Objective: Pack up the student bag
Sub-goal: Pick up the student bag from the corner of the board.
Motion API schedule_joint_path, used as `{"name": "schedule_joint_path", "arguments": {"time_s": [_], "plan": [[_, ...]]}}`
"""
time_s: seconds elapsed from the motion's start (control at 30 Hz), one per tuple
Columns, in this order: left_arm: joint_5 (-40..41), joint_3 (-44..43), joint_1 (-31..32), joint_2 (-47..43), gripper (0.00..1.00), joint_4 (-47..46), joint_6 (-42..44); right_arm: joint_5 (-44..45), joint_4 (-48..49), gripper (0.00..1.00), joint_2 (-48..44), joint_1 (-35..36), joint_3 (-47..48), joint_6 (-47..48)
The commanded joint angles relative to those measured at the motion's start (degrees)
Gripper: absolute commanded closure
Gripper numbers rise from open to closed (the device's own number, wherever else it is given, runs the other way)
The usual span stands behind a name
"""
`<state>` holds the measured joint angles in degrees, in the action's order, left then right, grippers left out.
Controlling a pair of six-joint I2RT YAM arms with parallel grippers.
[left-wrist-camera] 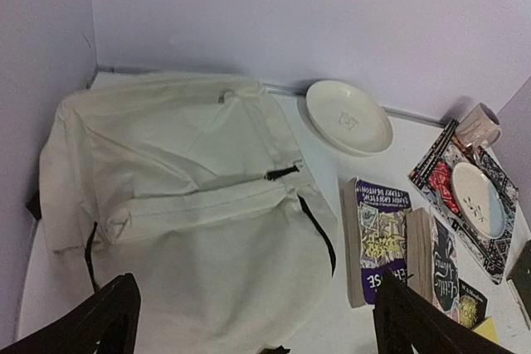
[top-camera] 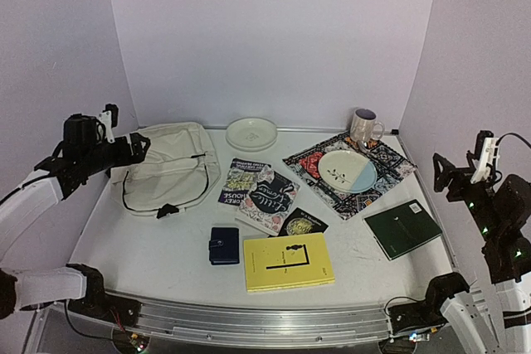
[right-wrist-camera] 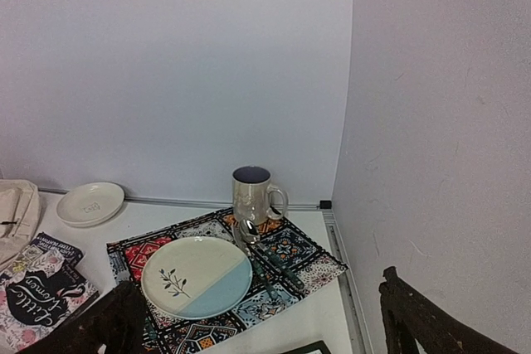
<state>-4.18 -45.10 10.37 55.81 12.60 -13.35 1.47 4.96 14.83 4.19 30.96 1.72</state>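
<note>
The cream student bag [top-camera: 170, 167] lies flat at the back left of the table, zipped, with black zipper lines and strap ends; it fills the left and middle of the left wrist view [left-wrist-camera: 182, 205]. My left gripper [top-camera: 141, 145] hovers open and empty above the bag's left side. My right gripper [top-camera: 444, 173] is raised at the far right, open and empty. Near the middle lie a purple paperback [top-camera: 244, 180], a "Little Women" book [top-camera: 270, 199], a small dark book [top-camera: 300, 224], a yellow book [top-camera: 288, 261], a navy wallet [top-camera: 224, 245] and a dark green notebook [top-camera: 402, 228].
A patterned placemat [top-camera: 348, 173] at the back right holds a cream-and-blue plate [top-camera: 347, 171], a spoon [right-wrist-camera: 264, 242] and a mug [top-camera: 363, 128]. A small cream plate [top-camera: 251, 133] sits at the back. Walls close in on three sides.
</note>
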Motion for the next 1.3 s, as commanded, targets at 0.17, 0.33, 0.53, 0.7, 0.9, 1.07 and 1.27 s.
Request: {"name": "schedule_joint_path", "arguments": {"time_s": [0.17, 0.33, 0.53, 0.7, 0.9, 1.07, 1.27], "plan": [[0.72, -2.25, 0.21, 16.95, 0.01, 7.00, -18.57, -4.91, 2.15, 0.02, 1.06, -0.10, 1.12, -0.86], [1.81, -2.84, 0.33, 22.64, 0.01, 7.00, -19.94, -5.47, 2.16, 0.02, 1.45, -0.11, 1.06, -0.92], [2.49, -6.67, 1.59, 33.43, 0.01, 7.12, -19.61, -6.69, 2.26, 0.02, 2.83, -0.06, 1.04, -0.93], [7.85, -9.14, 4.03, 41.29, 0.01, 8.93, -19.49, -7.32, 2.34, 0.02, 3.62, -0.11, 1.07, -1.10], [11.15, -10.65, 7.39, 51.50, 0.03, 11.75, -19.89, -7.19, 2.71, 0.02, 4.13, -0.08, 0.79, -1.01], [9.29, -10.91, 8.51, 55.30, 0.37, 12.65, -20.14, -7.08, 2.86, 0.02, 4.36, -0.11, 0.70, -0.93], [7.06, -10.77, 8.55, 49.92, 0.88, 14.76, -19.80, -8.83, 2.85, 0.02, 6.12, -0.09, 1.10, -1.49]]}}
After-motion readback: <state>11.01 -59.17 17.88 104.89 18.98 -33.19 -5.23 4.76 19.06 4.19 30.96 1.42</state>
